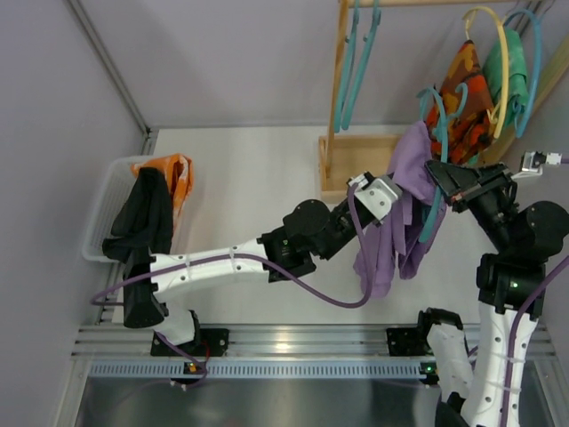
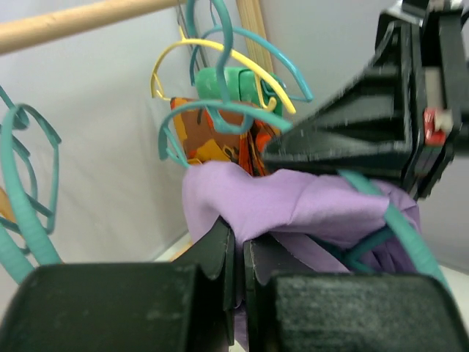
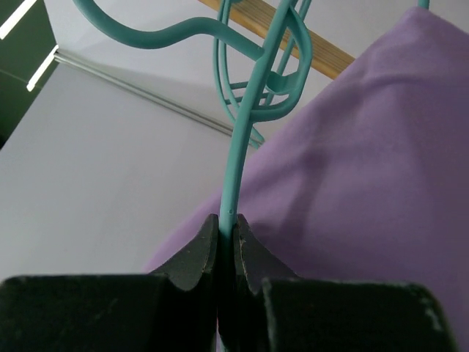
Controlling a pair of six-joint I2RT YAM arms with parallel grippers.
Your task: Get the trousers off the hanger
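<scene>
We find the right fingers (image 3: pixel 209 246) pressed together on the thin bar of a teal hanger (image 3: pixel 245 139). The bar rises straight out of the tips toward its looped hook. The purple trousers (image 3: pixel 366 183) are draped over this hanger and lie just beside the tips.

We find the left fingers (image 2: pixel 223 249) shut, tip against tip, at the lower fold of the purple trousers. A sliver of purple cloth shows in the slit between them, so we read them as clamped on the cloth. In the left wrist view the right fingers appear as a black wedge directly above that fold.

From overhead, the two arms meet at the garment: the left arm reaches in from the left and the right arm from the right. The purple trousers hang down between them, above the white desk (image 1: pixel 240 178).

Behind them, the patterned trousers (image 1: pixel 462 89) and the green trousers (image 1: pixel 507 76) hang close together at the right end of the wooden rack (image 1: pixel 338 89), with a yellow hanger (image 1: pixel 493 36) among them. Two bare teal hangers (image 1: pixel 356 62) hang further left.

At the left edge of the desk stands a white basket (image 1: pixel 100 218) holding a black garment (image 1: pixel 142 218) and an orange garment (image 1: pixel 176 178).
</scene>
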